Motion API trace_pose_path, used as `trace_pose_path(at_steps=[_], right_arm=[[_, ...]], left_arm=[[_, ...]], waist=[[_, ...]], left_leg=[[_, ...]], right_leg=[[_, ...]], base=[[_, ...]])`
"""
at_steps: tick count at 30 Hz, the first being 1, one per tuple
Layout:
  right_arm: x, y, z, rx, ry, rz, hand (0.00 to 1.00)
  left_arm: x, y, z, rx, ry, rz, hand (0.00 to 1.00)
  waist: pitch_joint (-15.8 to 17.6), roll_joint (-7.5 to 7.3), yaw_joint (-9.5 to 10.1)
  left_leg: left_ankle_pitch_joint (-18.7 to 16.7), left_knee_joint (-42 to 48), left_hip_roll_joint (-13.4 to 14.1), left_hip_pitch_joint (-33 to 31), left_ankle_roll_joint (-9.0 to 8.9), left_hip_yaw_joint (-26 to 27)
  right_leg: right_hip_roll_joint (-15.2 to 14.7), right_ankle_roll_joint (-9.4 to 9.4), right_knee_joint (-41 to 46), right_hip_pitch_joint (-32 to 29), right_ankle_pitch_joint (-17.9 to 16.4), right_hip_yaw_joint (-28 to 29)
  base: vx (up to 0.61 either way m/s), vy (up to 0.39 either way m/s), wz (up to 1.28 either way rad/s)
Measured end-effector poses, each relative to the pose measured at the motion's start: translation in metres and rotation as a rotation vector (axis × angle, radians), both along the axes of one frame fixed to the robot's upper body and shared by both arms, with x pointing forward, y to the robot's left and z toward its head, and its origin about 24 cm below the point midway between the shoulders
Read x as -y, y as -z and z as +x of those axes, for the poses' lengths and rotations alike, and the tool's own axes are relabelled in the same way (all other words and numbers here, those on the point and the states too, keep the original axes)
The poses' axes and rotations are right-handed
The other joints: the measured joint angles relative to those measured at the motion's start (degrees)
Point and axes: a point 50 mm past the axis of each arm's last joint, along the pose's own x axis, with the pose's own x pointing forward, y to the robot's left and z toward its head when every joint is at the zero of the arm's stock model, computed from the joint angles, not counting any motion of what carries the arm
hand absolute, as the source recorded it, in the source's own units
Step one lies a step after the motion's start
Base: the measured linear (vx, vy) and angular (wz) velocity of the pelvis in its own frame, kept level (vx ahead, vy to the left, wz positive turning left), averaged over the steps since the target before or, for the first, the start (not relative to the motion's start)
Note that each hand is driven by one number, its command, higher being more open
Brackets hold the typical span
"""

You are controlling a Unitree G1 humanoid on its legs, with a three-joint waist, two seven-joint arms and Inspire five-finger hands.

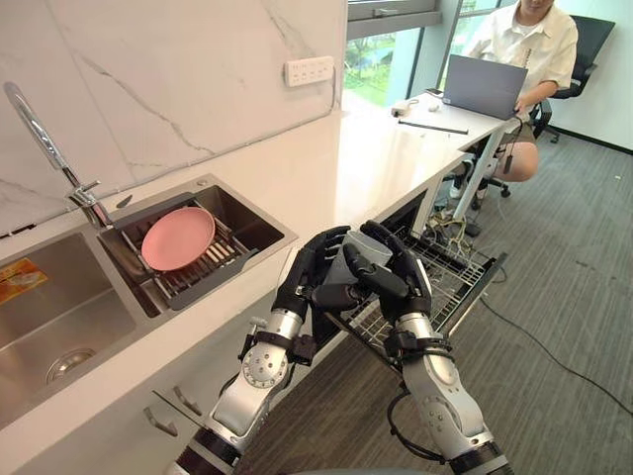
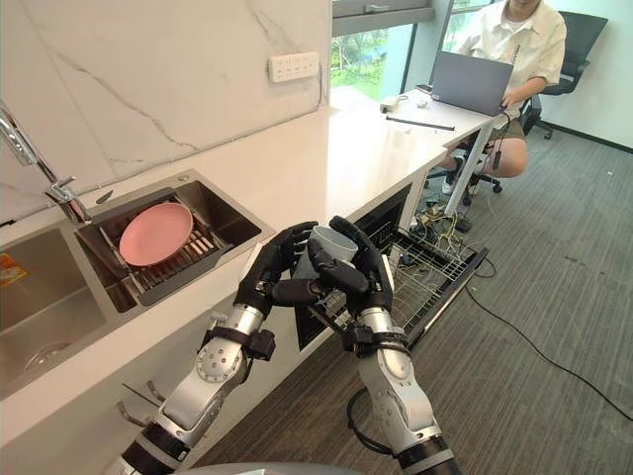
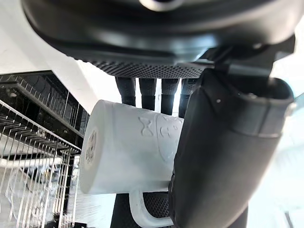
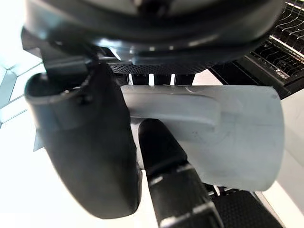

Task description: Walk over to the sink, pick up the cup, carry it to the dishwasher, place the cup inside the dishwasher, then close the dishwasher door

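Now, cup (image 1: 348, 259): white, with a handle; hangs clamped between both hands, past the counter edge and above the near end of the rack.
Left hand (image 1: 307, 275): at 9 o'clock of the cup; fingers behind it, thumb in front, curled tight round its side.
Right hand (image 1: 404, 282): at 3 o'clock of the cup; thumb and fingers wrapped over its wall, gripping it as well.
Rack (image 1: 450, 287): wire, pulled out of the dishwasher, at 4 o'clock of the hands.
Door (image 1: 482, 292): stands open, lowered beneath the rack.
Counter (image 1: 366, 168): pale; runs from 8 o'clock up toward 1 o'clock.
Sink (image 1: 89, 297): steel, two basins, at 9 o'clock.
Plate (image 1: 178, 237): pink; lies on a drain rack in the smaller basin, at 10 o'clock of the hands.
Tap (image 1: 45, 143): rises behind the sink.
Person (image 1: 529, 35): sits at 1 o'clock, at a laptop (image 1: 483, 87) on the counter's far end.
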Motion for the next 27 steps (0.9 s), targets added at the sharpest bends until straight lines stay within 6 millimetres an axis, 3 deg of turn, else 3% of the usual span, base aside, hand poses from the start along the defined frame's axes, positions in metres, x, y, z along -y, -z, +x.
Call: trace_pose_path(at_steps=[5,6,12,22,27], right_arm=[[0.003,0.000,0.001,0.005,-0.011,0.012,0.30],[0.003,0.000,0.002,0.005,-0.013,0.023,0.30],[0.004,-0.015,0.012,0.068,-0.003,0.037,0.30],[0.010,-0.033,0.014,0.157,0.102,0.024,0.30],[0.040,-0.046,0.012,0.214,0.261,-0.031,0.30]], left_arm=[[0.000,-0.001,0.000,0.016,0.003,0.021,0.30],[0.001,-0.002,0.000,0.023,0.003,0.027,0.90],[0.007,-0.013,-0.004,0.079,0.025,0.029,0.90],[0.010,-0.033,-0.014,0.141,-0.002,-0.135,0.90],[-0.009,-0.024,-0.022,0.080,-0.059,-0.243,0.90]], waist=[[0.3,-0.10,0.02],[0.3,-0.11,0.01],[1.9,-0.59,-0.03],[1.9,-0.61,0.12],[1.9,-0.61,0.07]], left_leg=[[-0.5,1.0,0.1,-0.5,-0.10,0.0],[-0.5,1.0,0.0,-0.5,-0.10,0.1],[-0.3,0.5,-0.3,-0.3,-0.15,0.1],[0.0,-0.2,-0.5,0.5,-0.08,-0.1],[0.0,-0.5,-0.5,0.8,-0.10,-0.5]], right_leg=[[0.0,-0.06,0.0,0.0,0.0,0.0],[0.0,-0.14,0.1,-0.1,-0.1,0.0],[0.1,-0.15,1.2,-0.7,-0.5,-0.2],[-0.1,0.10,1.5,-0.4,-0.8,-0.5],[-0.2,0.25,1.8,-0.3,-1.4,-0.9]], base=[[0.00,0.000,0.00],[0.00,0.000,0.00],[-0.01,0.000,0.00],[0.00,0.000,0.00],[-0.03,-0.009,0.04]])
